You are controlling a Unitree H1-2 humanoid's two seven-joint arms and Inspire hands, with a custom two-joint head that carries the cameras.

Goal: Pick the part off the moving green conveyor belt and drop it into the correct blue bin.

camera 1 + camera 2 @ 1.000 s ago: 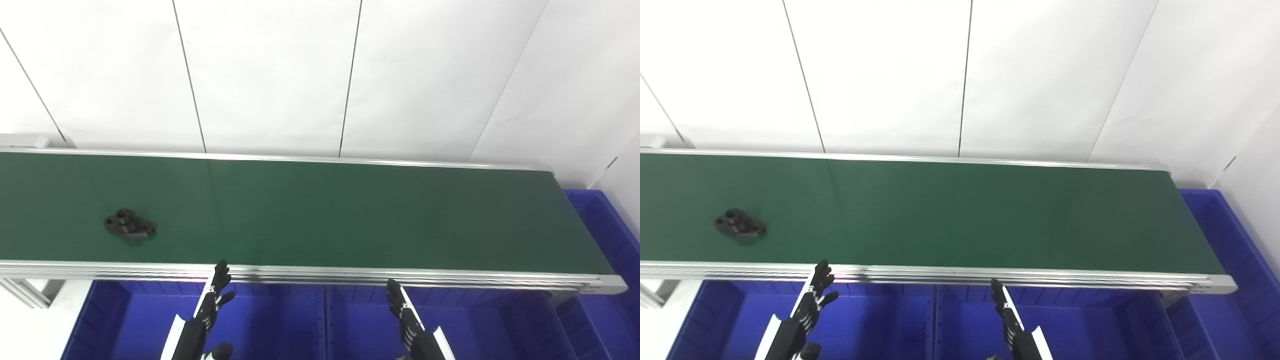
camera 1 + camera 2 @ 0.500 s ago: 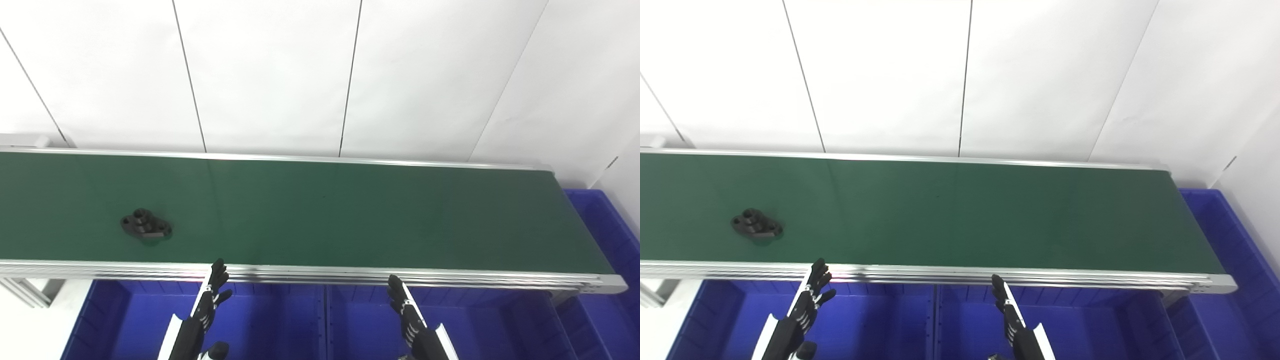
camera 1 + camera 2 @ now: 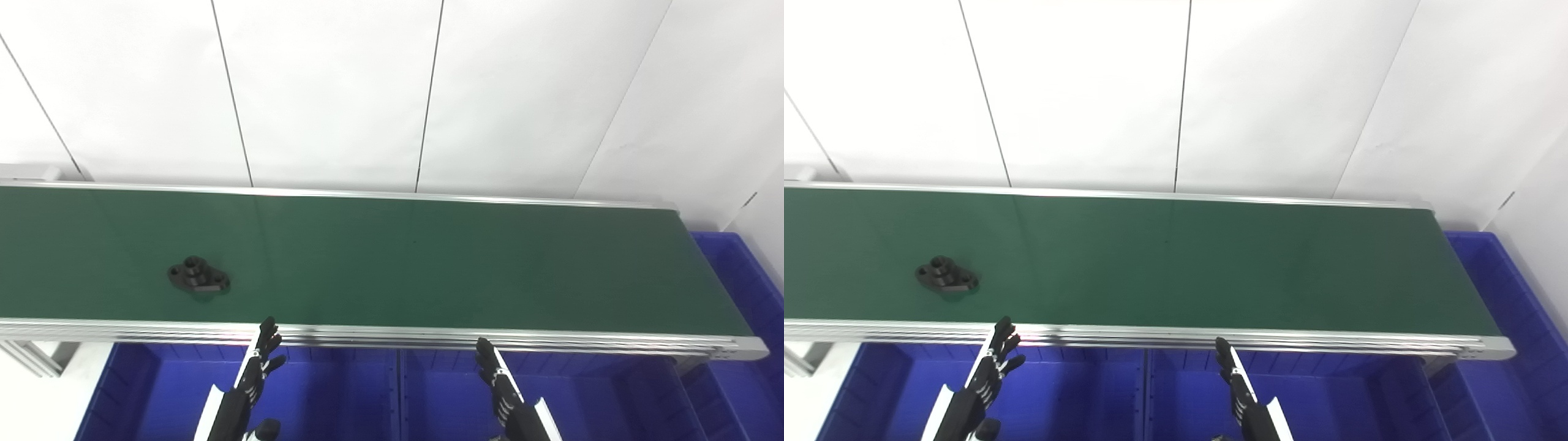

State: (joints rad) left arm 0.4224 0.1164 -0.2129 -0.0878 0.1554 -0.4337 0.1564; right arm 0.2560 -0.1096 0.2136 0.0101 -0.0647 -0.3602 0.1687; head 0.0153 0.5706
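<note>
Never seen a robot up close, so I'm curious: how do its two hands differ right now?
The left hand has its fingers fanned apart, thumb sticking out sideways; the right hand holds its fingers straight and together, edge-on. The left hand sits nearer the black flanged part on the green conveyor belt; the right hand is far from it. Both are black, empty, and hover over the blue bins.

Both head cameras look down and forward from above the near side, over the left hand (image 3: 260, 367) and right hand (image 3: 495, 380), which enter at the bottom edge. Straight ahead of the hands, the green conveyor belt (image 3: 429, 269) runs across the frame, with a white panelled wall (image 3: 337, 92) beyond it. The view is moderately distant. The two views share nearly everything; in the right eye view the belt (image 3: 1182, 269) sits shifted slightly leftward, so that camera stands a little to the right.
</note>
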